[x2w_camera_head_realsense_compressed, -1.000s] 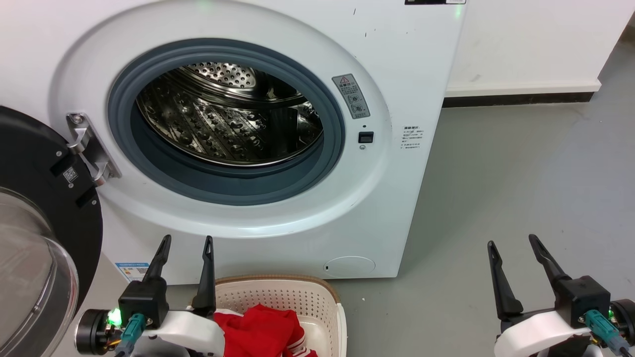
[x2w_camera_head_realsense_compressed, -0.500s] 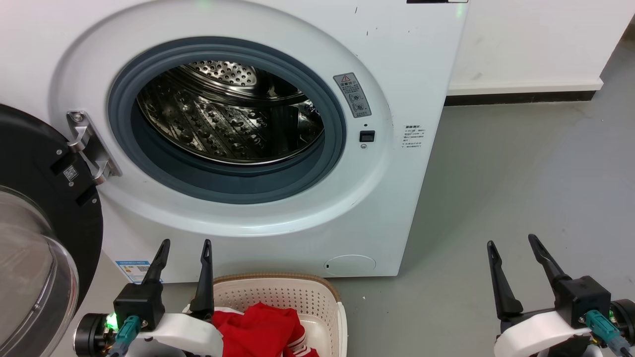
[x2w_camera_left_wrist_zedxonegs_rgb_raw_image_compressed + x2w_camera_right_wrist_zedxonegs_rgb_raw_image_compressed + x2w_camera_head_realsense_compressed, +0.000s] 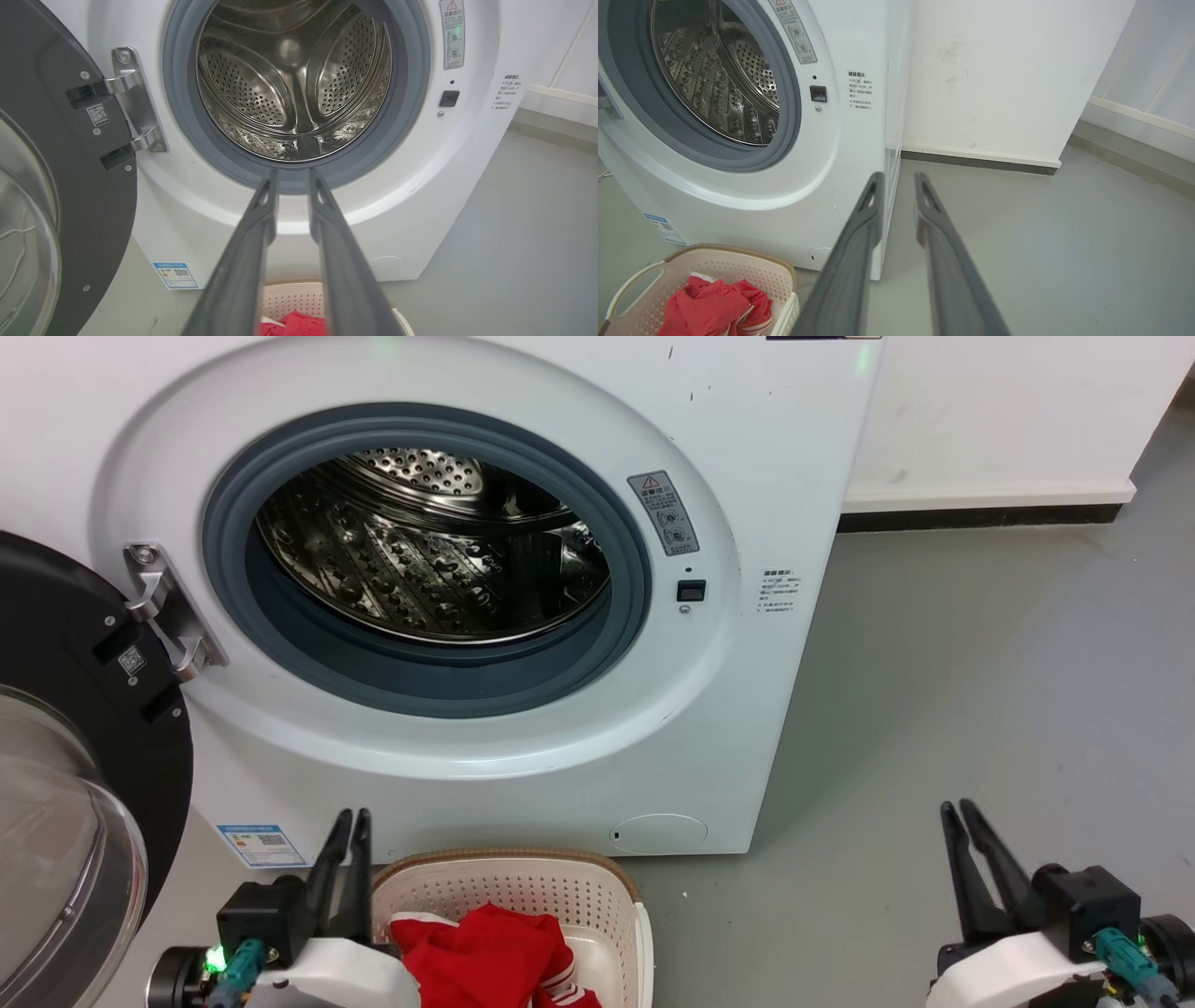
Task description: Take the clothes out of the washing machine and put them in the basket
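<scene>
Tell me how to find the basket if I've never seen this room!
Look for the big white washing machine with its round door open. On the floor right in front of it sits the basket: cream plastic full of little holes, brown rim, with red clothes inside.

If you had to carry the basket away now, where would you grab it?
Probably the looped side handle of the basket, coming from above. It stands clear of the red clothes, and fingers could hook through it. The perforated walls give less grip.

head: down, fwd | wrists: low, fwd | shared: washing machine (image 3: 747, 476), basket (image 3: 523, 877)
</scene>
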